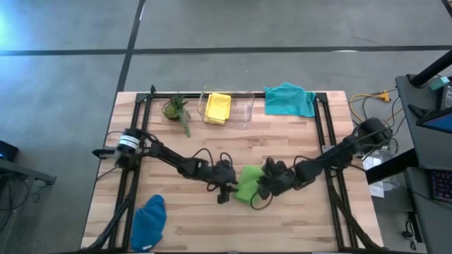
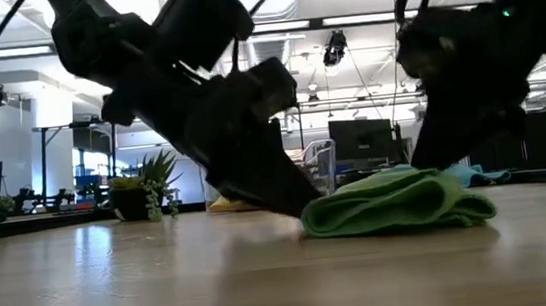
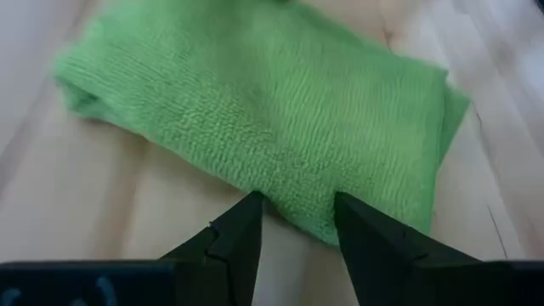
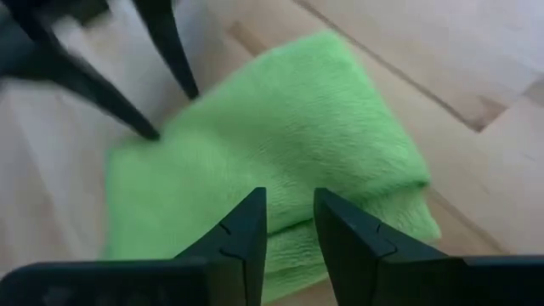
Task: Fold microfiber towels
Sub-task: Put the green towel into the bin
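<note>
A lime green microfiber towel (image 1: 248,185) lies folded in several layers on the wooden table's middle (image 2: 398,203). My left gripper (image 3: 297,204) stands open at the towel's left edge, slanting down, one fingertip on either side of a stretch of that edge. My right gripper (image 4: 289,197) is open by a narrow gap and hangs over the towel's right part, with the layered edge showing between its fingers. A yellow towel (image 1: 217,108) lies in a clear bin. A teal one (image 1: 289,99) is at the far right and a blue one (image 1: 150,222) at the near left. My left gripper has its open fingertips (image 3: 253,204) at the green towel's left edge (image 3: 293,223), coming slanting down from the table's left. Whether they touch the cloth, I cannot tell. My right gripper has its fingertips (image 4: 255,200) over the towel's layered edge (image 4: 291,255). Whether they touch it, I cannot tell.
A clear plastic bin (image 1: 244,106) and a small potted plant (image 1: 176,109) stand along the far edge. Black rails (image 1: 321,134) run along the table's left and right sides. Bare wood lies between the green towel and the near edge.
</note>
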Motion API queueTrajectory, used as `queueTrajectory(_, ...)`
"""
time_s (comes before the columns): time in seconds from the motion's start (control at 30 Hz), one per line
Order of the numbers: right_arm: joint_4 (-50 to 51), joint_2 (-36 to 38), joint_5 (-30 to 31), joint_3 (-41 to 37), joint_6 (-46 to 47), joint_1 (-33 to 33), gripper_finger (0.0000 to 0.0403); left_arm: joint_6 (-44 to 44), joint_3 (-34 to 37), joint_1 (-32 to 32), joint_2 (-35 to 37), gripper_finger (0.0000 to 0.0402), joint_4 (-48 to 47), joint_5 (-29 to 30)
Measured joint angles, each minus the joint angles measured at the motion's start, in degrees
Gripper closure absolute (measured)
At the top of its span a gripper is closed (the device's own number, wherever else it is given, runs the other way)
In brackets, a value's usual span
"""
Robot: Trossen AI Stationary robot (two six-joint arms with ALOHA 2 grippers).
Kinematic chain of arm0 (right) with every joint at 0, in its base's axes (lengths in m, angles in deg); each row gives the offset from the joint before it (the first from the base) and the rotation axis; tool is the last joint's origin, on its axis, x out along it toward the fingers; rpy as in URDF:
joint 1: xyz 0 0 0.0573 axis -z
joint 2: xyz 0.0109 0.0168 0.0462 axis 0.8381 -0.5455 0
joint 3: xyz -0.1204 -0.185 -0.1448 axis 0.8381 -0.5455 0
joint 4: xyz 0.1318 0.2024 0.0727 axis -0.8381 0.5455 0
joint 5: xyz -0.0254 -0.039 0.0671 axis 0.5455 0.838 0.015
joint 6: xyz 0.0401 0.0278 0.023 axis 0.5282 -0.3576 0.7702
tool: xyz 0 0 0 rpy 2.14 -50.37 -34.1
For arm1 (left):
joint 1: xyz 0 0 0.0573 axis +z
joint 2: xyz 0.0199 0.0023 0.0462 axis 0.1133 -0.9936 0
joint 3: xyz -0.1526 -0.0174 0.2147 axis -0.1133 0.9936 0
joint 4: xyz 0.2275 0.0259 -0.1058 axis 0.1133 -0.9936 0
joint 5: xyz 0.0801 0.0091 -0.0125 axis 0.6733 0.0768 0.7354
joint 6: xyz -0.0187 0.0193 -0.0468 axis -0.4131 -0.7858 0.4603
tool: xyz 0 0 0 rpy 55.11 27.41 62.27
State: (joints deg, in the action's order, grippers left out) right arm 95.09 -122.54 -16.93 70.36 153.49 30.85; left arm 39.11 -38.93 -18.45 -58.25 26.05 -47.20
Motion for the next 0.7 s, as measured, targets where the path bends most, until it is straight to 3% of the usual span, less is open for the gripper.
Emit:
queueTrajectory(0.27,0.94,10.34,2.47,-0.97,10.59,-2.46,0.0287,3.72,-0.46,0.13,1.05,0.0267,2.6,-1.41)
queueTrajectory(0.6,0.48,15.97,-2.07,-8.02,40.96,-6.6,0.0243,11.46,-0.17,4.17,5.42,0.0267,2.95,-3.56)
queueTrajectory(0.7,0.51,15.69,-2.05,-10.63,49.21,-7.9,0.0217,12.5,-0.04,6.09,5.79,0.0267,0.98,-7.26)
